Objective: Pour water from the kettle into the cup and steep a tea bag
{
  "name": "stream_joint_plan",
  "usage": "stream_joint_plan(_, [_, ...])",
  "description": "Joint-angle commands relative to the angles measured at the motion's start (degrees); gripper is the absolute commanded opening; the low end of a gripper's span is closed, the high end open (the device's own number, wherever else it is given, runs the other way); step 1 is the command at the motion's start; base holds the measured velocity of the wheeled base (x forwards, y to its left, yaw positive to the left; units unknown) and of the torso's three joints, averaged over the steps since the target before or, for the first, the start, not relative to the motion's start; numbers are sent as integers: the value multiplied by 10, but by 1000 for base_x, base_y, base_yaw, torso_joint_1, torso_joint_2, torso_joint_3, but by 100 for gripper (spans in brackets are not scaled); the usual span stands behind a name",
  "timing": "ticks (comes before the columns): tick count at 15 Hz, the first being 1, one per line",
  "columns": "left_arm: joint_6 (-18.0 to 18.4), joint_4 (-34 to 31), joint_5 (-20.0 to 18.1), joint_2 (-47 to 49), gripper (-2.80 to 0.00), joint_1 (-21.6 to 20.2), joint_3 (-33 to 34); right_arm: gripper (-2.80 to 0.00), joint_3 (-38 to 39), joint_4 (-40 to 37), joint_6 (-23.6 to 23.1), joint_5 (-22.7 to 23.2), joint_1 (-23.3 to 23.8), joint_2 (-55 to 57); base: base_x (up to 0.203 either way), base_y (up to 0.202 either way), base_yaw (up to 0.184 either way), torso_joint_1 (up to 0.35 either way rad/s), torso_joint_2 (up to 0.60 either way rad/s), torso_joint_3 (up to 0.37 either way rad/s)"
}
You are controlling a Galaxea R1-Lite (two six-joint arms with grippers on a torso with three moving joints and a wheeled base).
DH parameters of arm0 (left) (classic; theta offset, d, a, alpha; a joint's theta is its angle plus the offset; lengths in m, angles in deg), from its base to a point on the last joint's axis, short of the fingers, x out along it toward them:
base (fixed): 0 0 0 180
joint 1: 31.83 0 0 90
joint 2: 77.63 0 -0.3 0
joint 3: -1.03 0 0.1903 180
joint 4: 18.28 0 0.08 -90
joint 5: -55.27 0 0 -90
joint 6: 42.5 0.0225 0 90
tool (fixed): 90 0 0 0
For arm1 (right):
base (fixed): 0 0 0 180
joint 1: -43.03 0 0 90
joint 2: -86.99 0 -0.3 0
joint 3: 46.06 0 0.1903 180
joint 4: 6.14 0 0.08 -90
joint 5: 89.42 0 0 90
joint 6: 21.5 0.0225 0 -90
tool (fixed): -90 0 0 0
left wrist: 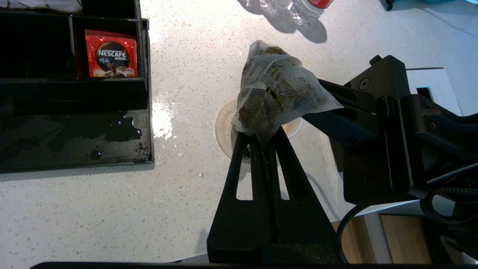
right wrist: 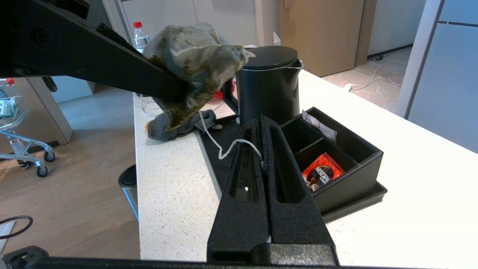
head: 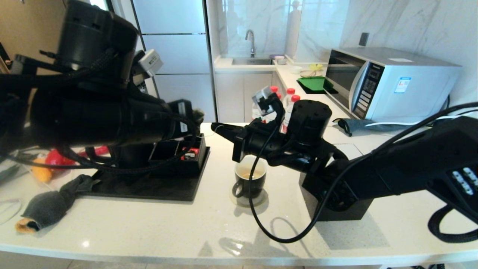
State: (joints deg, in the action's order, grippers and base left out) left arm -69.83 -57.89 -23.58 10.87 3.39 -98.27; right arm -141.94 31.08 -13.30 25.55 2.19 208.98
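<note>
The tea bag (left wrist: 276, 86) is a grey-green mesh pyramid, pinched by a corner in my shut left gripper (left wrist: 261, 136), above and left of the cup (head: 250, 181). Its thin white string (right wrist: 220, 147) runs slack into my right gripper (right wrist: 261, 149), which is shut on the string's end. The two gripper tips nearly meet: left gripper (head: 196, 116), right gripper (head: 216, 128). The black mug stands on a pale coaster (left wrist: 224, 130) with yellowish water (head: 249, 174) inside. The black kettle (right wrist: 269, 87) stands on the black tray (right wrist: 373, 194), hidden behind my left arm in the head view.
A black compartment box (right wrist: 351, 175) on the tray holds a red packet (right wrist: 321, 173). A grey cloth (head: 48, 205) lies at the left. Red-capped bottles (head: 289, 99) stand behind the right wrist; a microwave (head: 392, 84) is at the back right. A black block (head: 336, 209) sits beside the cup.
</note>
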Motion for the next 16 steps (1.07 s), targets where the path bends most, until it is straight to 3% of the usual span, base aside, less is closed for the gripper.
stream_joint_plan(1, [-2,-1,1,-2,-280,0,0,-280,1,4,0,2,1,1,0,0,0,0,0,0])
stream_joint_plan(5, [-2,-1,1,-2,-280,0,0,-280,1,3,0,2,1,1,0,0,0,0,0,0])
stream_joint_plan(6, [-2,-1,1,-2,-218,0,1,-280,1,3,0,2,1,1,0,0,0,0,0,0])
stream_joint_plan(7, [-2,-1,1,-2,0,0,1,-280,2,3,1,2,1,1,0,0,0,0,0,0])
stream_joint_plan(12, [2,-3,4,-2,0,-5,28,-280,4,4,0,2,3,0,0,0,0,0,0,0])
stream_joint_plan(16, [3,0,4,1,0,-42,55,-280,7,4,0,2,32,-3,0,0,0,0,0,0])
